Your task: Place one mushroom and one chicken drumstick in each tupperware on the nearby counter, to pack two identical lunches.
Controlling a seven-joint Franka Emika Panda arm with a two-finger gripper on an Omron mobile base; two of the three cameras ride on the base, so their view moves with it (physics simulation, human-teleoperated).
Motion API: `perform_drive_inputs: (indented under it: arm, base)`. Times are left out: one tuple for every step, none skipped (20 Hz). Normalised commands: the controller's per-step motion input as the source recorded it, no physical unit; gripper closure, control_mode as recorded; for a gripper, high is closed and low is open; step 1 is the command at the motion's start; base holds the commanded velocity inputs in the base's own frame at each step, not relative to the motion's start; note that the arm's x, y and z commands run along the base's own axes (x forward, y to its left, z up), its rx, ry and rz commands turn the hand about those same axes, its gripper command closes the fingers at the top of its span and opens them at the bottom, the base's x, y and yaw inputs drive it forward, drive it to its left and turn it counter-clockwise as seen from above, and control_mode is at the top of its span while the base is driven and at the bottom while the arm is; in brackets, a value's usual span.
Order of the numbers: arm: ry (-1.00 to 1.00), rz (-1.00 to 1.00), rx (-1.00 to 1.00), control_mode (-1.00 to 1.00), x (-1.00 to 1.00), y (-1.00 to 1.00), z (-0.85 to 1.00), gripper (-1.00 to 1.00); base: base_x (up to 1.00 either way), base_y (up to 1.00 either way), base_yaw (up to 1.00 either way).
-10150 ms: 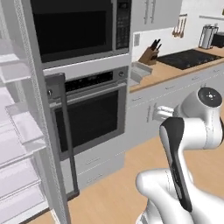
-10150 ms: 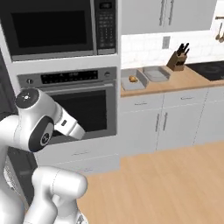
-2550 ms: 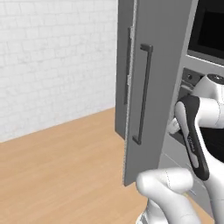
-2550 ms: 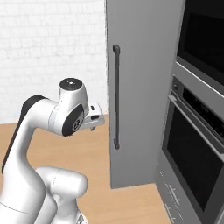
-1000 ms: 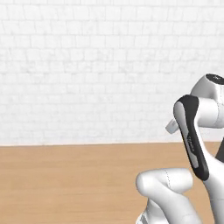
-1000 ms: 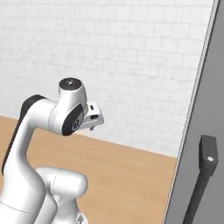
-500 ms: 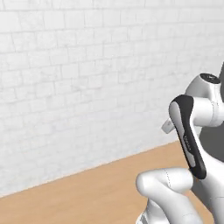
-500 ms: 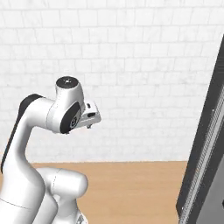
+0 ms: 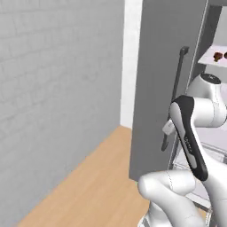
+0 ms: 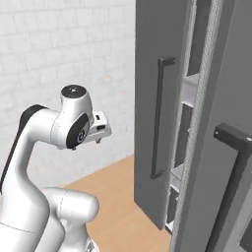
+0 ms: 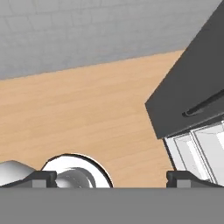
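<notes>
Fingers (image 11: pixel 43 178) spread wide, holding nothing, tucked near fridge door (image 9: pixel 159 88). Brown food (image 9: pixel 218 56) up on fridge shelf (image 9: pixel 208 60), probably drumstick: light, firm, slick; best pinched across the thick meaty end.

— Walls and floor?
— White painted brick wall (image 9: pixel 53 88), unevenly lit. Light wooden plank floor (image 11: pixel 87 118), bare.

— Furniture?
— Tall grey refrigerator, two doors standing open. The left door (image 10: pixel 157 98) carries a dark vertical bar handle (image 10: pixel 158 118); white shelves (image 10: pixel 189 86) show in the gap between the doors. The right door (image 10: pixel 216 162) has a matching handle (image 10: pixel 231 172).
</notes>
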Motion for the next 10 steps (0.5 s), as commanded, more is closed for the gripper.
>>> perform_drive_inputs:
  arm:
    - [0.00, 0.00, 0.00, 1.00, 0.00, 0.00, 0.00, -1.00]
    - [0.00, 0.00, 0.00, 1.00, 0.00, 0.00, 0.00, -1.00]
    - [0.00, 0.00, 0.00, 1.00, 0.00, 0.00, 0.00, -1.00]
    - [0.00, 0.00, 0.00, 1.00, 0.00, 0.00, 0.00, -1.00]
    - [0.00, 0.00, 0.00, 1.00, 0.00, 0.00, 0.00, -1.00]
    - [0.00, 0.00, 0.00, 1.00, 0.00, 0.00, 0.00, -1.00]
    - [0.00, 0.00, 0.00, 1.00, 0.00, 0.00, 0.00, -1.00]
    - [0.00, 0.00, 0.00, 1.00, 0.00, 0.00, 0.00, -1.00]
    - [0.00, 0.00, 0.00, 1.00, 0.00, 0.00, 0.00, -1.00]
    - [0.00, 0.00, 0.00, 1.00, 0.00, 0.00, 0.00, -1.00]
  base:
    - [0.14, 0.29, -0.95]
    - [0.15, 0.33, -0.93]
    - [0.19, 0.34, -0.93]
    - [0.43, 0.55, -0.86]
    - [0.56, 0.66, -0.81]
    - [0.72, 0.81, -0.75]
    - [1.00, 0.92, -0.65]
    - [1.00, 0.92, -0.56]
    - [1.00, 0.73, -0.45]
    - [0.93, 0.67, -0.41]
